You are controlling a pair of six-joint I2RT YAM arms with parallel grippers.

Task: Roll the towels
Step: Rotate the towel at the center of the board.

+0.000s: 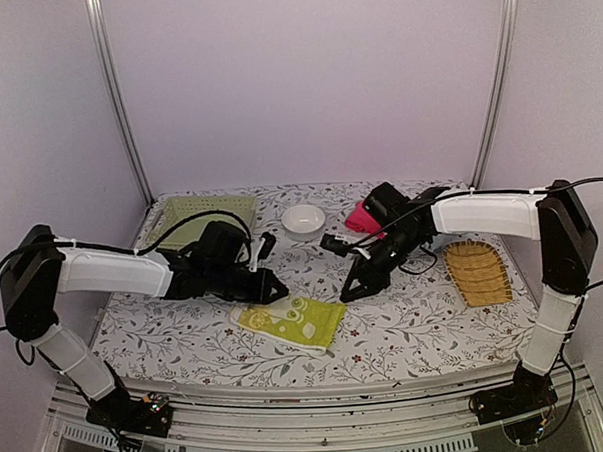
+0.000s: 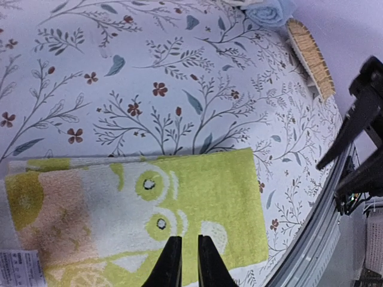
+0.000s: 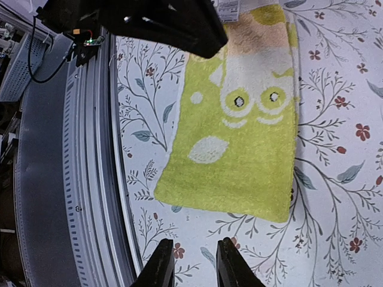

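Observation:
The yellow-green-and-cream towel (image 1: pixel 291 322) lies flat and unrolled near the table's front edge, with a white label at its left end. It covers much of the lower part of the left wrist view (image 2: pixel 179 203) and shows in the right wrist view (image 3: pixel 239 131). My left gripper (image 1: pixel 279 287) hovers over the towel's far edge, its jaws (image 2: pixel 190 254) nearly together and holding nothing. My right gripper (image 1: pixel 349 292) is open and empty (image 3: pixel 190 263) over bare cloth, just off the towel's right end. A pink towel (image 1: pixel 361 218) lies behind the right arm. A rolled pale blue towel (image 2: pixel 269 11) sits at the back.
A pale green basket (image 1: pixel 201 218) stands at the back left and a white bowl (image 1: pixel 303 219) at the back middle. A yellow slatted tray (image 1: pixel 477 271) lies at the right. The table's front rail (image 3: pixel 90 179) runs close beside the towel.

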